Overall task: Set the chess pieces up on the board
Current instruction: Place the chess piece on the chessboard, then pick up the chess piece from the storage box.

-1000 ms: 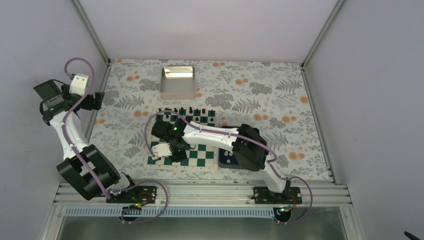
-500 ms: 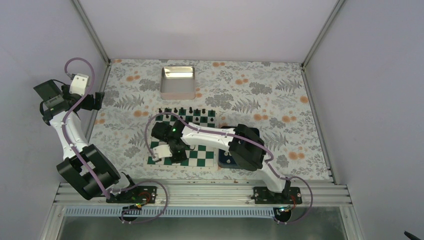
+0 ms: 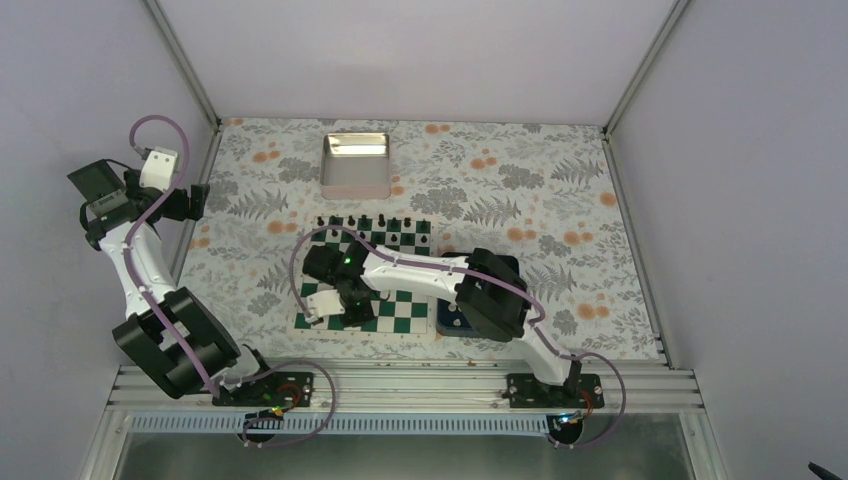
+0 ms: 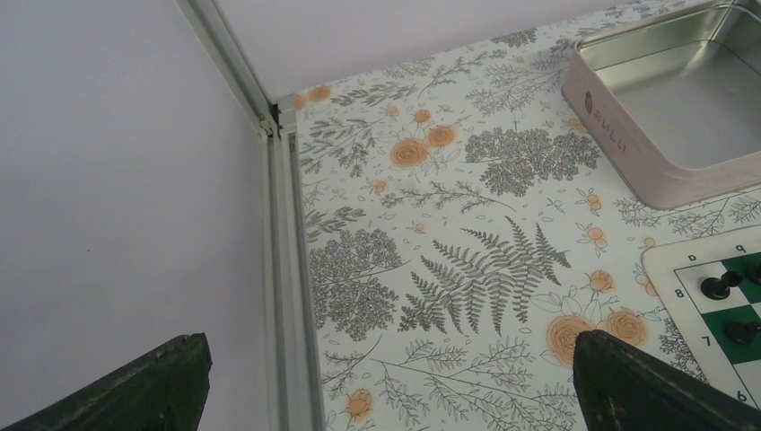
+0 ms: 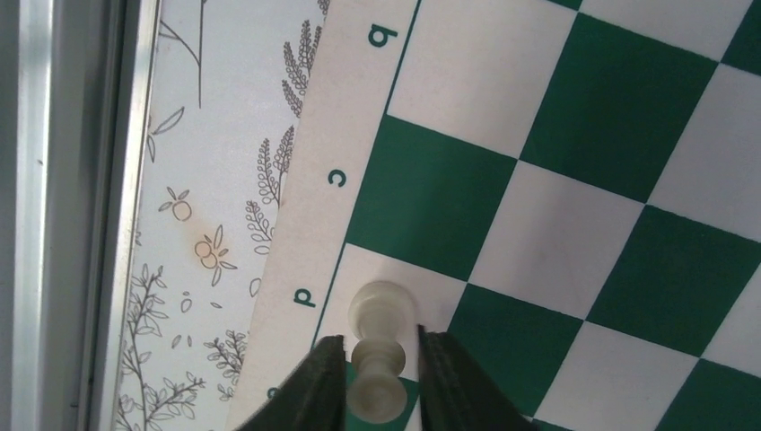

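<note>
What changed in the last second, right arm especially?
The right pincer lowered slightly toward the board, with a white pawn between its fingers and the pawn's base on an edge square; release unclear. The left arm, tin and black pieces are unchanged.

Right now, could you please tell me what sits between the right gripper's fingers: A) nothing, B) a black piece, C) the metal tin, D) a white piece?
D: in the right wrist view a white chess piece stands on the board within the right gripper.
</note>
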You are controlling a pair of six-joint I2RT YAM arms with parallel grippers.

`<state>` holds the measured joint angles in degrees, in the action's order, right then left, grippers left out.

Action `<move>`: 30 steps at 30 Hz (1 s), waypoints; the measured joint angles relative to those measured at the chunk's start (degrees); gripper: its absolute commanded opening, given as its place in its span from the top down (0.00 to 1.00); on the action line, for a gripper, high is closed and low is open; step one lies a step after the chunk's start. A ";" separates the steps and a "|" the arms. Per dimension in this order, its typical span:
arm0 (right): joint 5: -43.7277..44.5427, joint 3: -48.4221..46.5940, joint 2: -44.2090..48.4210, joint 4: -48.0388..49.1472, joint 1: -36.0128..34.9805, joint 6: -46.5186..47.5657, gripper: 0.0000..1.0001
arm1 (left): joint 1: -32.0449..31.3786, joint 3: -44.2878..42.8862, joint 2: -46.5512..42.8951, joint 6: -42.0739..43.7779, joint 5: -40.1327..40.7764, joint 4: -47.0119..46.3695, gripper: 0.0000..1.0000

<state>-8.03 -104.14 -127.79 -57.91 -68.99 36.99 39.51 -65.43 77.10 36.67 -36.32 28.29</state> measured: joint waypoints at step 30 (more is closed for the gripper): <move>4.76 29.49 30.36 1.55 29.07 -1.09 0.62 | 0.02 -0.74 1.70 -2.97 -2.73 -1.84 0.00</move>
<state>-3.27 -74.65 -97.43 -56.36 -39.92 35.90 39.53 -66.17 78.81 33.69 -39.05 26.46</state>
